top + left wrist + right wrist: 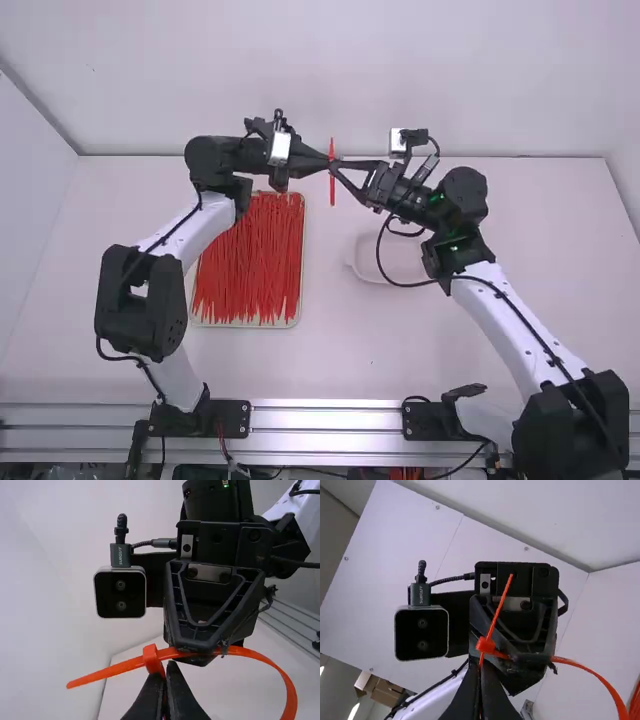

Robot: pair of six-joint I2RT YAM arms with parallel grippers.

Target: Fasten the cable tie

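A red cable tie (332, 186) hangs in the air above the back of the table, held between both grippers, which meet tip to tip. My left gripper (326, 157) comes in from the left and is shut on the tie at its head (152, 659). My right gripper (343, 172) comes in from the right and is shut on the strap just beside the head (485, 645). The thin tail (95, 676) sticks out past the head. The rest of the strap (280, 680) curves away in a loop.
A flat tray (250, 325) piled with a great many red cable ties (255, 255) lies under the left arm. A small white object (365, 265) sits on the table below the right gripper. White walls close the table at the back and sides.
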